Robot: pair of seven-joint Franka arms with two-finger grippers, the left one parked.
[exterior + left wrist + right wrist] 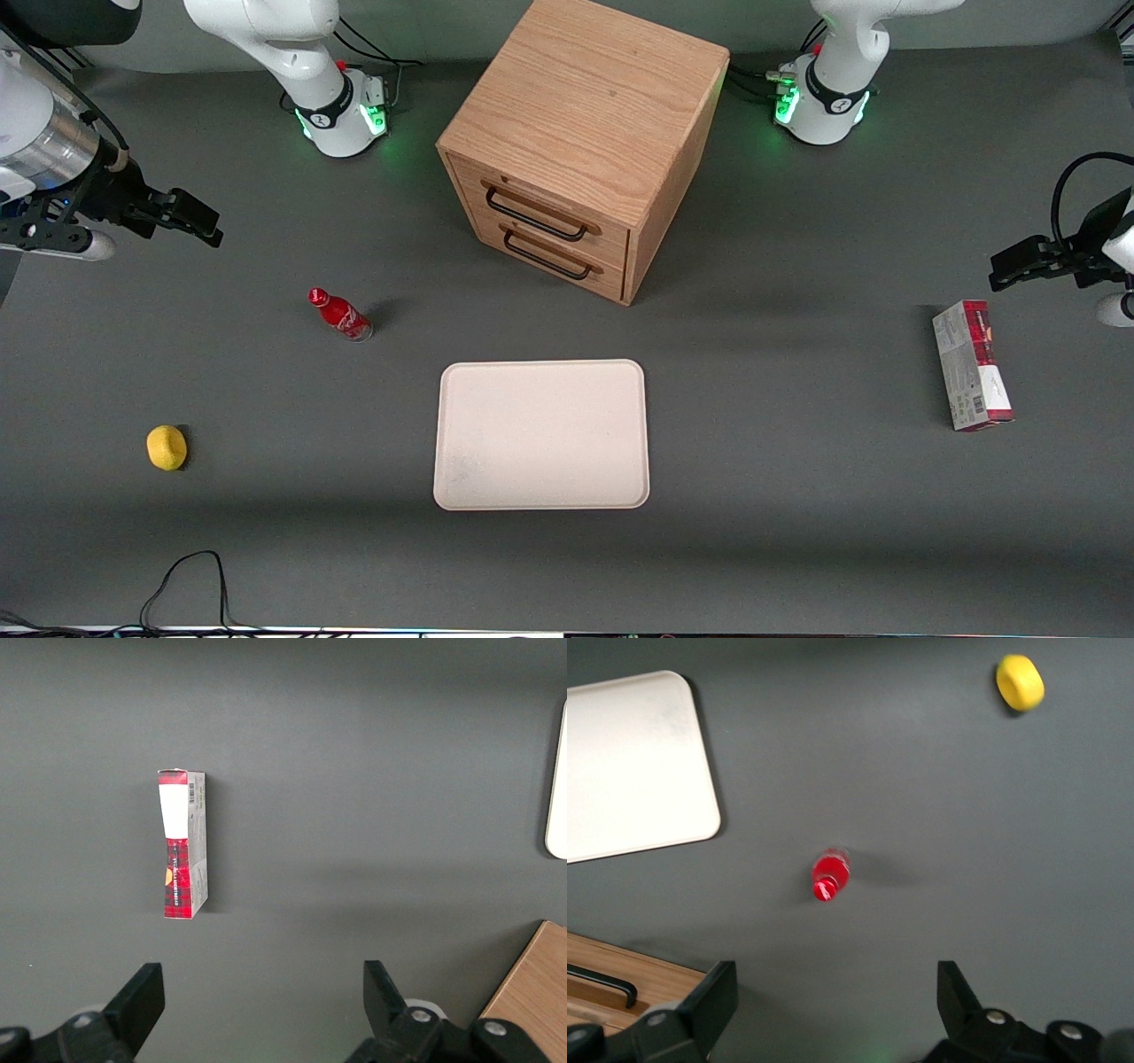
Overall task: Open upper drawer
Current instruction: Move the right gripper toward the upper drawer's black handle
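Observation:
The light oak cabinet (585, 133) stands at the table's middle, farther from the front camera than the tray. Its upper drawer (540, 211) is shut, with a long black bar handle (534, 215). The lower matching drawer (554, 257) sits under it, also shut. My right gripper (199, 221) is open and empty, held above the table at the working arm's end, well apart from the cabinet. In the right wrist view the gripper (833, 1001) hangs over bare table, with a corner of the cabinet and a black handle (602, 981) beside one finger.
A red bottle (339, 315) stands between my gripper and the cabinet, also in the right wrist view (830, 875). A yellow lemon (166, 447) lies nearer the front camera. A cream tray (541, 434) lies in front of the cabinet. A red-and-white carton (971, 377) lies toward the parked arm's end.

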